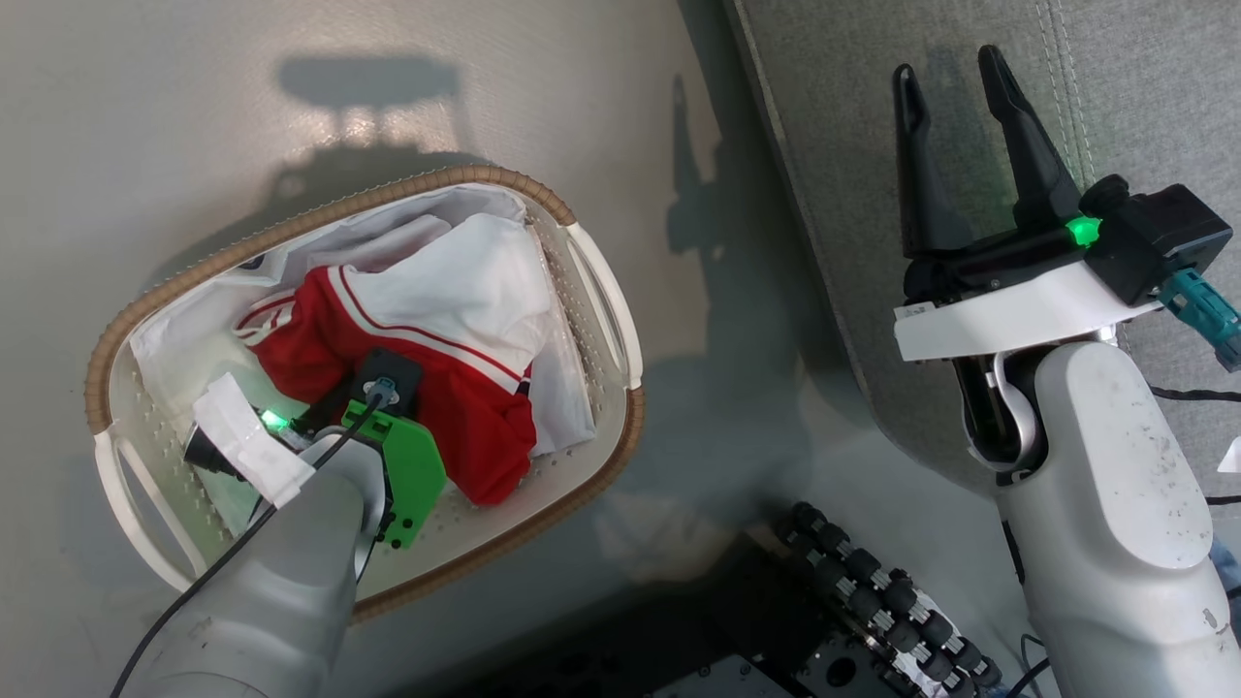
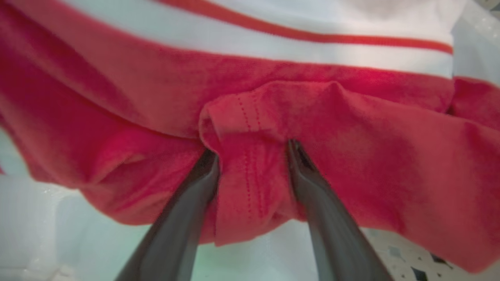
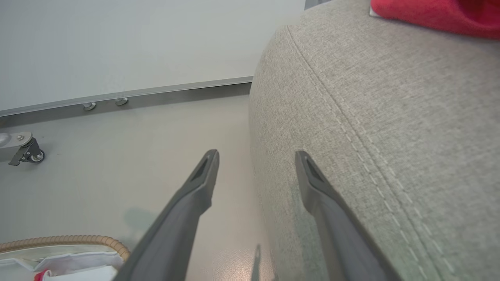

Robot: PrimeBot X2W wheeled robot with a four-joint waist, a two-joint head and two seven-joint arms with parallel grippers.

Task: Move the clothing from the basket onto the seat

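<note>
An oval white perforated plastic laundry basket with a brown woven rim [image 1: 291, 228] stands on the pale grey floor [image 1: 194, 116], well apart from the large grey woven-fabric sofa seat [image 1: 834, 97]; bare floor lies between them. Inside the basket, the red sports clothing with white stripe trim [image 1: 456, 388] lies crumpled on and partly under loose white fabric lining [image 1: 465, 271]. The left arm reaches down over the basket's near end. In the left wrist view the left gripper [image 2: 252, 150] is spread, its fingers pushed into the red cloth on either side of a stitched fold – not pinching it.

The right gripper [image 1: 947, 66] hangs over the seat's rounded edge, fingers apart and holding nothing. Its wrist view shows a stitched seam along the cushion and a small red cloth piece [image 3: 429, 13] lying on the seat at the far upper corner. The robot's dark roller-wheeled base [image 1: 873, 591] sits near the basket – a small metal caster [image 3: 29, 154] stands by the far wall.
</note>
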